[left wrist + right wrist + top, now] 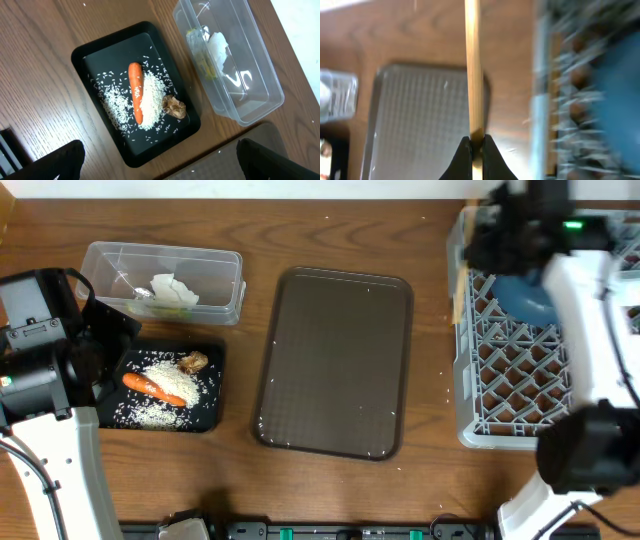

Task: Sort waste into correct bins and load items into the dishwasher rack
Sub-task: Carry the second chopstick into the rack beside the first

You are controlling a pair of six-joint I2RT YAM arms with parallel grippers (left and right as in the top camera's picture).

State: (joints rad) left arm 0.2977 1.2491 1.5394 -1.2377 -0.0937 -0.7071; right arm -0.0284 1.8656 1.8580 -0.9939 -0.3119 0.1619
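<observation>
looking at the left side first: the left gripper (160, 167) has its fingers (50, 160) spread wide with nothing between them, hanging above the black tray (80, 55). in that tray the carrot (135, 95) lies on a patch of rice (152, 92), and the brown lump (174, 106) sits at the edge of the rice near one end of the carrot. some loose grains are scattered over the tray floor. just beside the tray, farther back, is the clear tub (260, 95) with the napkin (218, 47) and the wrapper (199, 55) inside, right up against each other.

right side: the right gripper (476, 152) is pinched tight on the chopsticks (473, 65). they look like a single wooden stick from this angle, can't tell if it's one or two. they point straight away from the fingers, up in the air over the left edge of the rack. that view is pretty blurry. the rack (490, 380) stands at the right end of the table, well apart from the bins, with the blue dish (522, 298) in its far part, partly hidden under the right arm.
</observation>
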